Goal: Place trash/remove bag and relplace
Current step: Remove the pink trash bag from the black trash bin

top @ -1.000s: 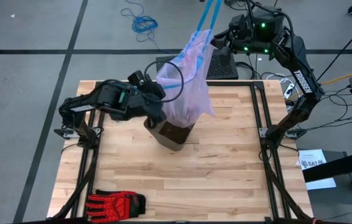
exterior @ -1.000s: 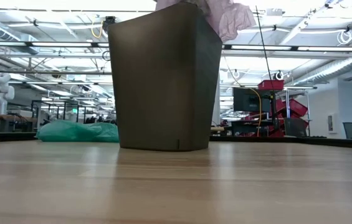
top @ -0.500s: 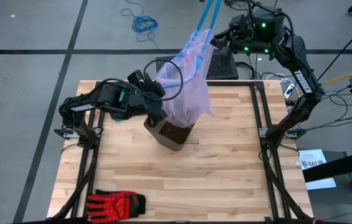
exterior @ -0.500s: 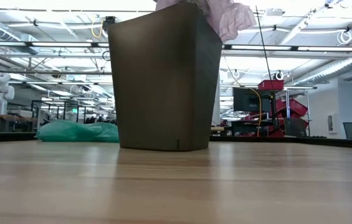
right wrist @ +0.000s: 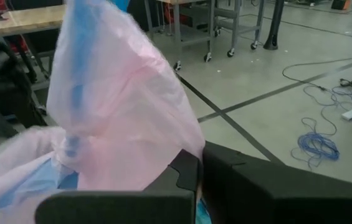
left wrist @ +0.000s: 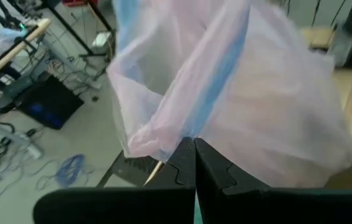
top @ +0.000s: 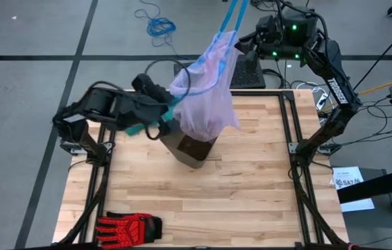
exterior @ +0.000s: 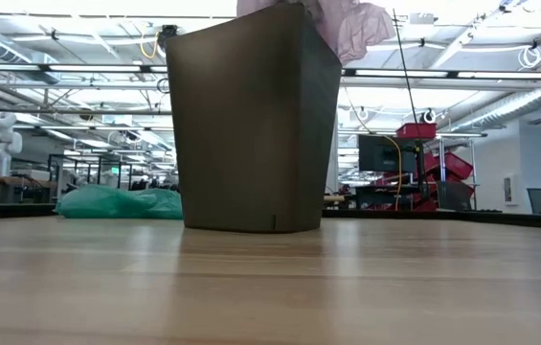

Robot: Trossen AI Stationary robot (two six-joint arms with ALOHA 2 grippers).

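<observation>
The pale pink-lavender bag [top: 206,87] is held up over the brown bin [top: 190,149], which stands on the wooden table; its lower end hangs over the bin's opening and past its rim. Blue drawstrings [top: 232,14] run up from its top. My right gripper [top: 243,43] is shut on the bag's top at the table's far edge. My left gripper [top: 168,105] is shut on the bag's left side, above the bin's left rim. The low view shows the bin [exterior: 251,120] with bag plastic [exterior: 347,24] above its rim. My left gripper pinches a gathered fold of the bag's side [left wrist: 174,142] between its two shut fingers, coming from the table's left and slanting down. The plastic fans out past the fingertips, drawn toward the left. My right gripper pinches bunched plastic near the bag's top [right wrist: 163,163] between its shut fingers, roughly level from the far right. The bag hangs below it, with the lower end over the bin's opening and past its rim.
A red glove [top: 130,226] lies near the table's front left corner. A teal-green plastic bag [exterior: 117,201] lies behind the bin in the low view. A black box [top: 248,73] sits just past the far edge. The front and right of the table are bare wood.
My left gripper has drawn back toward the table's left edge and risen a little, pulling the bag's left side outward with it. The bag's top at my right gripper and the bin have stayed where they were.
</observation>
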